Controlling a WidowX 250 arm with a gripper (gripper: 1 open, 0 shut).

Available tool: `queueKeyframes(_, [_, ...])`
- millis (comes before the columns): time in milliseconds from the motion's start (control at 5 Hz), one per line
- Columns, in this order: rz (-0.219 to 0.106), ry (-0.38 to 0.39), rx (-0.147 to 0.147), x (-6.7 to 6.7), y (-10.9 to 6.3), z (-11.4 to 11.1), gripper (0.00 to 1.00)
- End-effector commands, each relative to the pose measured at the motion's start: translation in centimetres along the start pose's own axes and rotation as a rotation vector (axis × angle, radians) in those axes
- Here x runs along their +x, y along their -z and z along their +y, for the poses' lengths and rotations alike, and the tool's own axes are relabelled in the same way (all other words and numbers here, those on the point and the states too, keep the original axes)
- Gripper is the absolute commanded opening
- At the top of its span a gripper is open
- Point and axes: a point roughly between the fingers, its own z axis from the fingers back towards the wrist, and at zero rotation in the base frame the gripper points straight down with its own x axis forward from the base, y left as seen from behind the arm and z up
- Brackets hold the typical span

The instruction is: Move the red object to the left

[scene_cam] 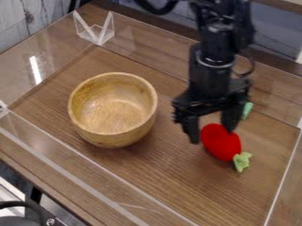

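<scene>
Spread wide, the jaws of the black gripper (211, 126) are pointing down, straddling the upper part of the small red oval toy fruit (221, 141), which is lying on the brown wood-grain tabletop (141, 177), its green leafy tip toward the right. Left, well apart, a round wooden bowl (112, 108) is sitting with nothing inside.

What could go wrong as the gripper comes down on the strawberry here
The strawberry is rounded, so it may squirt out of the open gripper as the fingers close. Carried left, it could clip the wooden bowl, which stands on that side. The green block sits close behind the fingers and might get nudged.
</scene>
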Motion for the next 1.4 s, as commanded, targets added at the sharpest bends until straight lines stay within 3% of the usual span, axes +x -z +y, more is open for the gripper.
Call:
queueKeyframes(0, [-0.003, -0.078, -0.078, -1.4, -1.5, -1.4, 1.0])
queueKeyframes(600, [0.035, -0.23, -0.154, -2.2, -1.0, -1.4, 1.0])
queueKeyframes(1200, [0.005, -0.368, -0.213, 1.9, -1.6, -1.4, 1.0])
